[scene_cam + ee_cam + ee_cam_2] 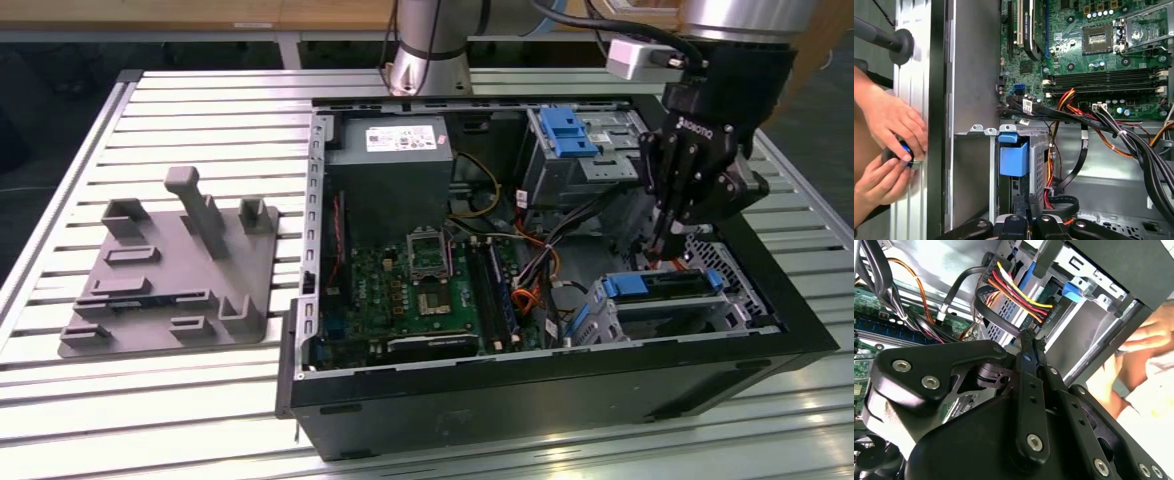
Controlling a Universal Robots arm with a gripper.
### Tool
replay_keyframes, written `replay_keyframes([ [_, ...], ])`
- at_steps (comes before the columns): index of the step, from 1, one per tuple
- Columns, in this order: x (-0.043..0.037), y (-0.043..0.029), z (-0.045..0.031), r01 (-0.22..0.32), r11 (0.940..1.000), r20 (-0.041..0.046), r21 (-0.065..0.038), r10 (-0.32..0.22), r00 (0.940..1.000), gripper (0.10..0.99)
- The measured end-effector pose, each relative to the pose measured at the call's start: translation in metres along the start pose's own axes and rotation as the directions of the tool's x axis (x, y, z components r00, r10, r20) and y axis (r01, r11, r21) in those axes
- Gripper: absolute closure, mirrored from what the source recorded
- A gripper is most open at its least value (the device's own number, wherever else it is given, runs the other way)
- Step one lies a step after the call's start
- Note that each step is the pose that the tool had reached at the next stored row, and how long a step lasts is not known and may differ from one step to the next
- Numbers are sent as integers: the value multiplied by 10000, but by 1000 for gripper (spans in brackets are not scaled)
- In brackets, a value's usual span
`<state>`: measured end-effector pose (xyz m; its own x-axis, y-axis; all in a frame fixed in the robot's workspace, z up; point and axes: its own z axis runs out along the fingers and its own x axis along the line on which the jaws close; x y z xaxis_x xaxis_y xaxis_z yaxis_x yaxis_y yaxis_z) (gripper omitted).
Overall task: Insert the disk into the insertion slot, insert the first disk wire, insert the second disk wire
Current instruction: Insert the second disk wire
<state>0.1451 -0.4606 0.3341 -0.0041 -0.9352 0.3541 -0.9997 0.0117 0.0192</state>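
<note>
We see the open computer case [534,390] lying on the slatted metal desk [200,90], with the arm reaching down into its corner at the exterior view's right. The tool [663,243] hangs just above the perforated metal slot [727,275], its fingers [1028,347] drawn close together with only a sliver between the tips; we cannot tell whether anything is pinched there. The disk [663,288] already sits inside that slot, its blue handle facing the middle of the case and its blue rails showing along the sides. In the second wrist view the fingertips are right beside a bundle of red, yellow and orange wires [1021,292] that run to the back of the drive, next to a black flat cable [961,277]. In the first wrist view the blue handle [1014,157] stands just in front of the tool, and the green board [1094,50] lies beyond it. Outside the case wall, a person's hands [889,145] hold a small blue-topped object. A grey plastic fixture [174,270] rests on the desk, well apart from the case, at the exterior view's left.
</note>
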Motion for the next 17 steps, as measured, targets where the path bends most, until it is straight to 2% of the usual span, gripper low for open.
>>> replay_keyframes([
  [7,111,-1,43,13,10000,612,-2,-13,9981,941],
  [12,184,-2,70,24,10000,1095,-3,-24,9940,941],
  [17,258,-3,95,33,10000,1475,-3,-32,9891,941],
])
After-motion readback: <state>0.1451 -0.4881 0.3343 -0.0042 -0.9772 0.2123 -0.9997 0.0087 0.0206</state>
